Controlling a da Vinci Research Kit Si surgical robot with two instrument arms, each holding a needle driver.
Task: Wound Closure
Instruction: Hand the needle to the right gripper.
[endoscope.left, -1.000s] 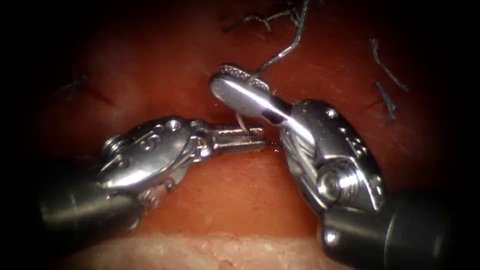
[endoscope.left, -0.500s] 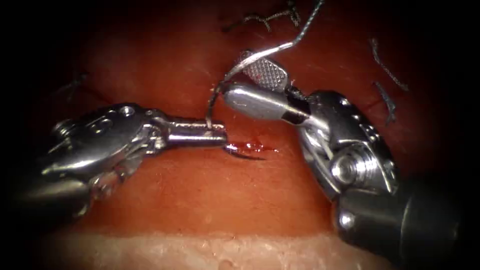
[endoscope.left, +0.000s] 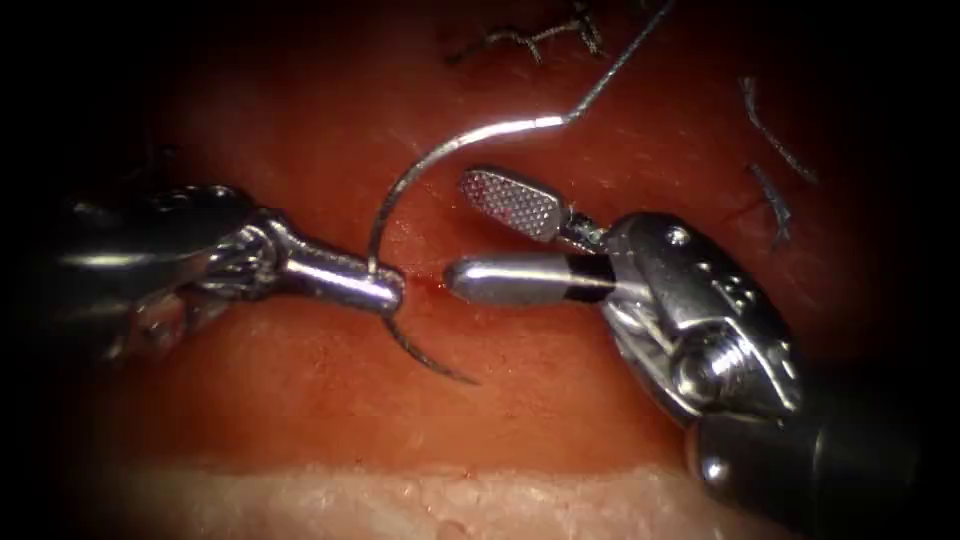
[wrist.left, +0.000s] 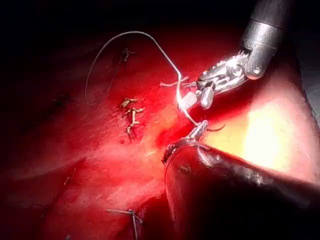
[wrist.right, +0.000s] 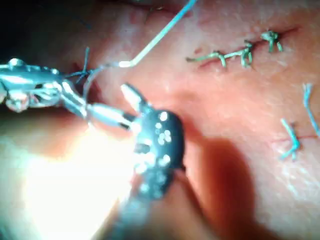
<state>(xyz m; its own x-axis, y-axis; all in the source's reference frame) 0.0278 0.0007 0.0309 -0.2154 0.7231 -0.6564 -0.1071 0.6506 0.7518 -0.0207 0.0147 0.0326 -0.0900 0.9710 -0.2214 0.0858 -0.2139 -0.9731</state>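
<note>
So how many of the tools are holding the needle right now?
1. The left hand grips the needle near its pointed end, out of the tissue. The right hand is open, empty.

Bkgd: dark vignette around endoscope view, no room visible. Strong light glares on pale area in both wrist views; rest falls to shadow.

No legible text, labels, brands or numbers — none on the tools, the tissue or anything else in these views.
</note>
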